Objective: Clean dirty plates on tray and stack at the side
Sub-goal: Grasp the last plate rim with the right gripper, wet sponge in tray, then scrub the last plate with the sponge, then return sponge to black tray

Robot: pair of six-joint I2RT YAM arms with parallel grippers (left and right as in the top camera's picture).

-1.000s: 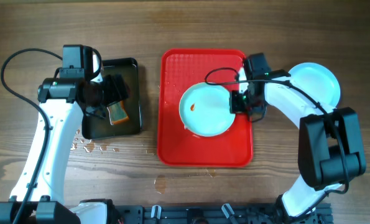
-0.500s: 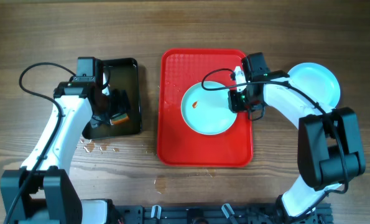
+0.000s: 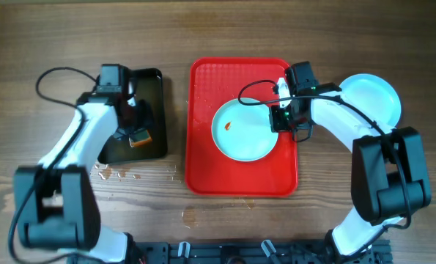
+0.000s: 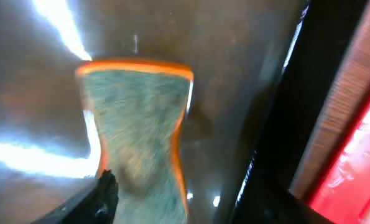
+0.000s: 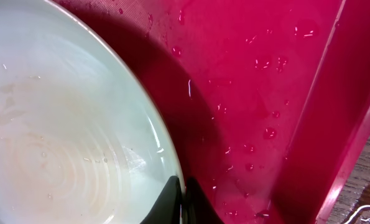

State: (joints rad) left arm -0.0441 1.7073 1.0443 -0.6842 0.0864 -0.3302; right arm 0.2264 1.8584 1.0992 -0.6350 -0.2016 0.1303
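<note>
We worked at a wet wooden table. Our right gripper pinched the smeared plate by its rim on the red tray; our left gripper hung over the sponge, grip unclear.

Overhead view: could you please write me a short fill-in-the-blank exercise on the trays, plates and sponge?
The tray under the smeared plate is ___. The sponge lies in a smaller tray coloured ___. Plates on the larger tray number ___.
Missing words: red; black; one.
</note>
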